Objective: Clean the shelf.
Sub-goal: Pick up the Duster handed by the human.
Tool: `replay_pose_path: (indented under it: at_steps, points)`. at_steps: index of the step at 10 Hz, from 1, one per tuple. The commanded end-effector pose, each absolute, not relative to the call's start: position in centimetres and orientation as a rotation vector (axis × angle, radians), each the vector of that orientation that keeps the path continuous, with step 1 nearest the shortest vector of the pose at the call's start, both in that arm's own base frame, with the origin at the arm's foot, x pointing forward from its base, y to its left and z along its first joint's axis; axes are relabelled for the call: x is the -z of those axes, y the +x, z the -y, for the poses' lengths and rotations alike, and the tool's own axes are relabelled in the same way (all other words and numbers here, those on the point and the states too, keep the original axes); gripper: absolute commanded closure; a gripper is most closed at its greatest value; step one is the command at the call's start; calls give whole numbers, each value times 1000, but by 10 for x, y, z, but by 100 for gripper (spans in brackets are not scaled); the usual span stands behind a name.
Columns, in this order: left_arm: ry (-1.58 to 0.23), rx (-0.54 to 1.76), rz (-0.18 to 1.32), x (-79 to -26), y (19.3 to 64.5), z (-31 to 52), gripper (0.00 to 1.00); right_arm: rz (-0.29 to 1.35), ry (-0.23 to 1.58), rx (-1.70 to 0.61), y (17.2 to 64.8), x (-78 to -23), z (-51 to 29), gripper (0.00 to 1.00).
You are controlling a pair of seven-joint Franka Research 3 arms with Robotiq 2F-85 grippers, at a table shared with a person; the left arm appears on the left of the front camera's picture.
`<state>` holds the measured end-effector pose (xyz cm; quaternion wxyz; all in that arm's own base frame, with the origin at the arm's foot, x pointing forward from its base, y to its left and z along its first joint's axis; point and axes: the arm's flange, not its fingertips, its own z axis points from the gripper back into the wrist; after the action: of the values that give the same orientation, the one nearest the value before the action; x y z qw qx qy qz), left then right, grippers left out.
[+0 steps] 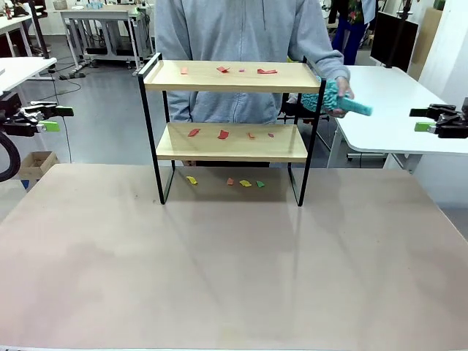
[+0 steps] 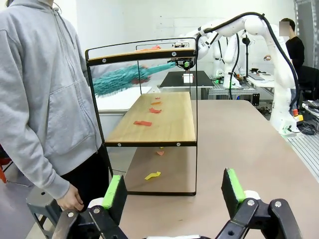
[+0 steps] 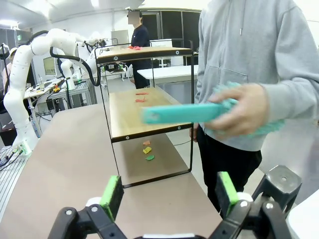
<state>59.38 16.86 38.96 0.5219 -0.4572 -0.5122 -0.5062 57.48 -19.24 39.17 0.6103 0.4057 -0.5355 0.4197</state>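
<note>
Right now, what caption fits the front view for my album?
A person holds a teal duster beside a shelf littered with colourful scraps.

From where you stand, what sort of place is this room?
Probably a robotics lab or workshop: the robot's white right arm rises at the table's edge, white work tables stand around, and a dark screen stands farther back.

shelf [image 1: 292, 77] 1 | paper scraps [image 1: 223, 134] 12 | duster [image 1: 360, 109] 1 | person [image 1: 241, 29] 1
</note>
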Motion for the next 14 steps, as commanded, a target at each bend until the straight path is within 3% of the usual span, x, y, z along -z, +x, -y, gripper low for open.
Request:
replay_pose_path:
  at_steps: [1,13,14]
  points:
    - [-1086,1233,1226,-390,593,-169,0,1240,938,-972,575,-393,191,0]
    - [-1086,1233,1226,-390,593,-169,0,1236,937,-969,575,-392,192,0]
    - [-1086,1233,1226,-390,593,-169,0,1184,867,-922,568,-426,191,0]
